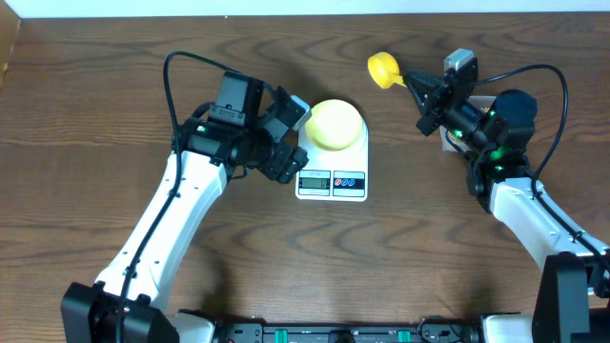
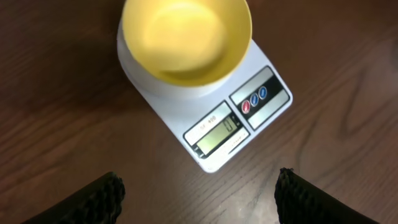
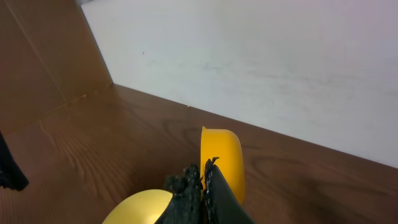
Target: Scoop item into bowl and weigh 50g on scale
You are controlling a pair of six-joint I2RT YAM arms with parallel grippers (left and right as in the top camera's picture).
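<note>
Left fingers (image 2: 93, 200) spread wide, empty, near scale (image 2: 208, 109); right fingers (image 3: 185, 194) clamped on yellow scoop (image 3: 222, 155) handle.

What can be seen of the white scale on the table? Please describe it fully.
The scale is a flat white rounded rectangle, plastic by its look, lying level on the wooden table. Its near edge carries a small grey display, apparently reading zero, and three round buttons, one red and two blue. The pale yellow bowl stands upright on its platform, empty. Nothing else seems to touch it.
</note>
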